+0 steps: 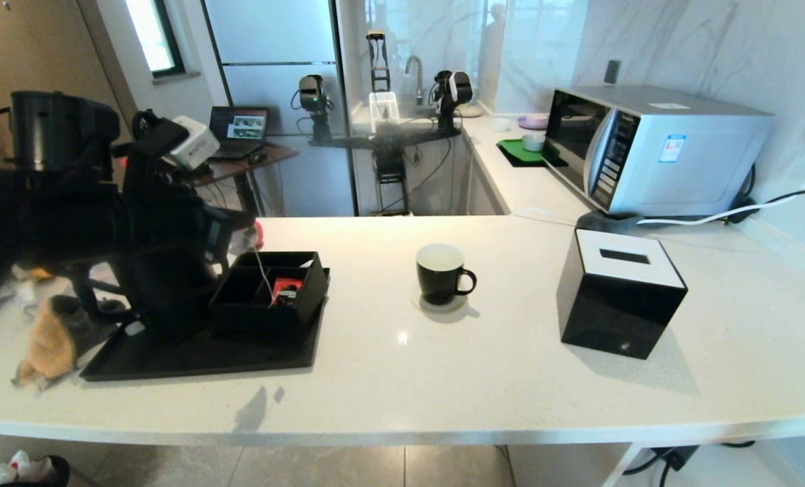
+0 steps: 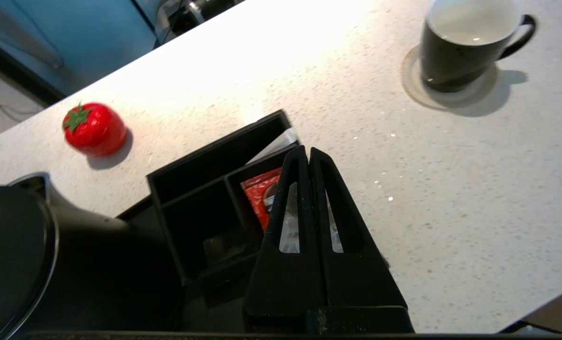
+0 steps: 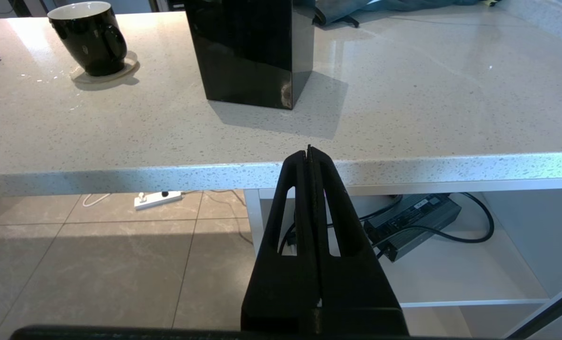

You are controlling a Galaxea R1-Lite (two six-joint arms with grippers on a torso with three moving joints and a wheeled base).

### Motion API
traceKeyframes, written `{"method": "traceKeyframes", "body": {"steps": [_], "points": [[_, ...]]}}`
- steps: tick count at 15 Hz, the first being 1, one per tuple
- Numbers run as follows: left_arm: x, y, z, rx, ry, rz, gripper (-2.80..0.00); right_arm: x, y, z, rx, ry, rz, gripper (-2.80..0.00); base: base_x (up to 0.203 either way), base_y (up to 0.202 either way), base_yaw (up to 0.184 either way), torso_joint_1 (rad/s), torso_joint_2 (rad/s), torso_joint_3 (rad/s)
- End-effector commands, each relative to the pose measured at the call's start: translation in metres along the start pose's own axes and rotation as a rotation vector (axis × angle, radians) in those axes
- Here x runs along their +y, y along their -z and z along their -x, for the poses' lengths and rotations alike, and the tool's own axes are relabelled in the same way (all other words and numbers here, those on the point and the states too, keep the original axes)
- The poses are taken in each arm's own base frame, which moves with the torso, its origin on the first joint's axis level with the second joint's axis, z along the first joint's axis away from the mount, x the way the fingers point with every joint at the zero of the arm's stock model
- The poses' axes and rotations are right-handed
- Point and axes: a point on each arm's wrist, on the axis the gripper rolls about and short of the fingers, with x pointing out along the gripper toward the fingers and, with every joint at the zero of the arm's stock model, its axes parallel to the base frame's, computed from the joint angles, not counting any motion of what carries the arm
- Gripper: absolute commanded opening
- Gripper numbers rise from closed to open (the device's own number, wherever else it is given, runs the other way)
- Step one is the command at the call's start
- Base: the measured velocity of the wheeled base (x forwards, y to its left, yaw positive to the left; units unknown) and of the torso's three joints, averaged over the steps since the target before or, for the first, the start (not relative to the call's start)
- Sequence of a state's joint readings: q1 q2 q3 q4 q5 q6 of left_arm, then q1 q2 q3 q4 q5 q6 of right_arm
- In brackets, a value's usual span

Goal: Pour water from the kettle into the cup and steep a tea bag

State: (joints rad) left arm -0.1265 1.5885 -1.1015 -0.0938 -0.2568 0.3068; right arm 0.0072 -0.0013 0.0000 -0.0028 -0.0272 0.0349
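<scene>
Left claw (image 2: pixel 308 153) pressed fully shut, above the black box (image 1: pixel 270 287), pinching the tea bag; its thin string hangs down to the box. Risk: tea bag slips from the shut tips, or the string snags on the box wall. Kettle (image 1: pixel 162 284) touching the box's left side. Cup (image 1: pixel 441 272) well right of the box, on the worktop (image 1: pixel 443 365). Right claw (image 3: pixel 309 153) shut, empty, parked below the worktop edge.

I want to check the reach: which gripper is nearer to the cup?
Left. The left gripper, shut, is above the black box on the tray, beside the cup. The right gripper, shut, is below the counter edge, farther away.
</scene>
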Motion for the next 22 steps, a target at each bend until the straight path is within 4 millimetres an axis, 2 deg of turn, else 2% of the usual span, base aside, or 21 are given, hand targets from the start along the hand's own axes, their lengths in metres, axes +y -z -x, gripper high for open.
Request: {"method": "traceKeyframes", "body": {"steps": [1, 7, 13, 18, 20, 22], "points": [[-0.007, -0.005, 0.002, -0.022, 0.023, -0.016, -2.8, 0.0, 0.0, 0.0, 0.001, 0.0, 0.0, -2.8, 0.0, 0.0, 0.0, 0.0, 0.0, 0.0], [-0.022, -0.011, -0.002, -0.077, 0.061, -0.028, -2.8, 0.0, 0.0, 0.0, 0.001, 0.0, 0.001, -2.8, 0.0, 0.0, 0.0, 0.0, 0.0, 0.0], [-0.026, -0.015, -0.011, -0.123, 0.073, -0.043, -2.8, 0.001, -0.004, 0.001, -0.014, -0.03, 0.073, -2.8, 0.0, 0.0, 0.0, 0.0, 0.0, 0.0], [-0.027, -0.015, -0.01, -0.127, 0.074, -0.045, -2.8, 0.003, -0.037, 0.008, -0.039, -0.074, 0.082, -2.8, 0.0, 0.0, 0.0, 0.0, 0.0, 0.0], [-0.026, -0.017, -0.01, -0.142, 0.07, -0.048, -2.8, 0.004, -0.05, 0.0, 0.005, -0.116, 0.101, -2.8, 0.0, 0.0, 0.0, 0.0, 0.0, 0.0], [-0.028, -0.018, -0.01, -0.145, 0.075, -0.05, -2.8, 0.006, -0.067, -0.017, 0.058, -0.159, 0.124, -2.8, 0.0, 0.0, 0.0, 0.0, 0.0, 0.0]]}}
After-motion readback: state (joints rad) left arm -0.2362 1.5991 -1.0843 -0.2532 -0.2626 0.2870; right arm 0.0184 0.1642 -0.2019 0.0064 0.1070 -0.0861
